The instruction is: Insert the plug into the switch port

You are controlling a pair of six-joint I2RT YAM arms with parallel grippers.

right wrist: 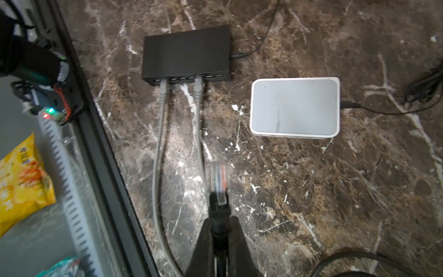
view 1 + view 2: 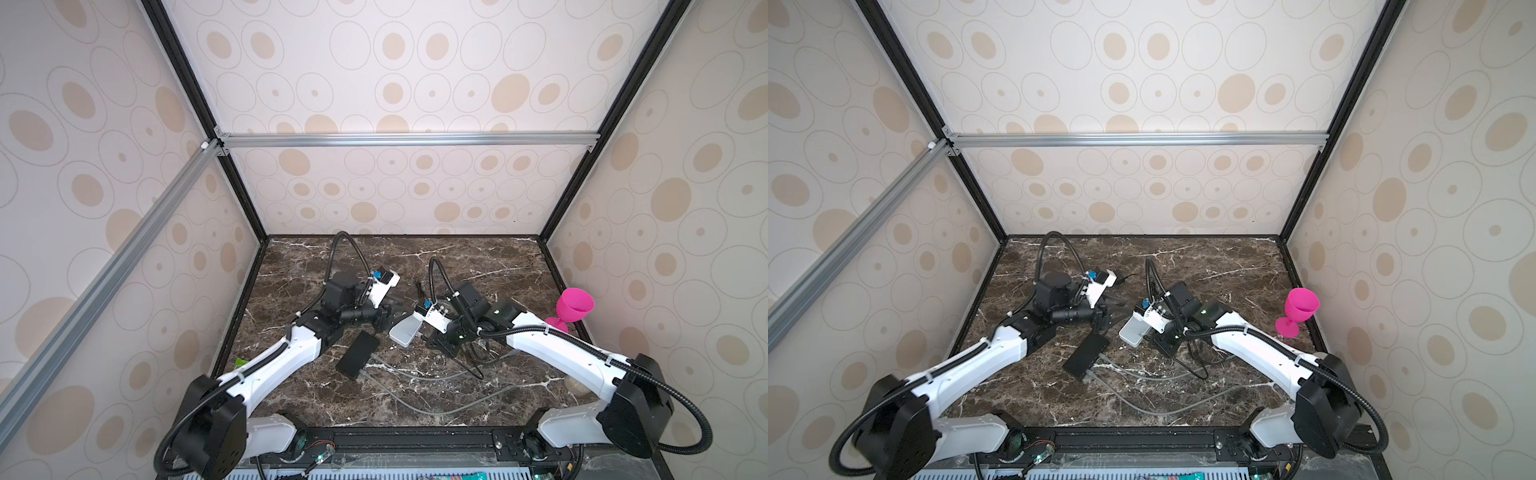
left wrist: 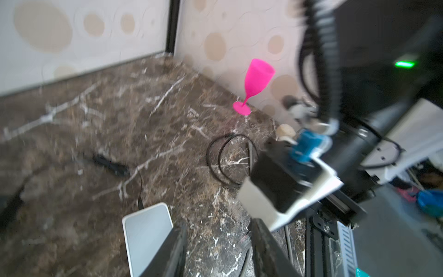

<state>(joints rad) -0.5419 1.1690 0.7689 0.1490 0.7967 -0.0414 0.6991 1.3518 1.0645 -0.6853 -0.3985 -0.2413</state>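
Where the right gripper [image 1: 220, 221] clamps shut on its black boot, the clear plug [image 1: 217, 178] juts out, blurred, over the veined marble tabletop [image 1: 311, 191], short of the matte rectangular black switch [image 1: 185, 55]. Two gray cables [image 1: 159, 134] sit in its ports. Glossy, round-cornered white box [image 1: 294, 108]: ports hidden. Left gripper [image 3: 219, 239]: jaws apart, empty; view smeared.

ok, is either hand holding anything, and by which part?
Right hand grips the plug by the black boot behind its clear tip. Left hand is open, holding nothing.
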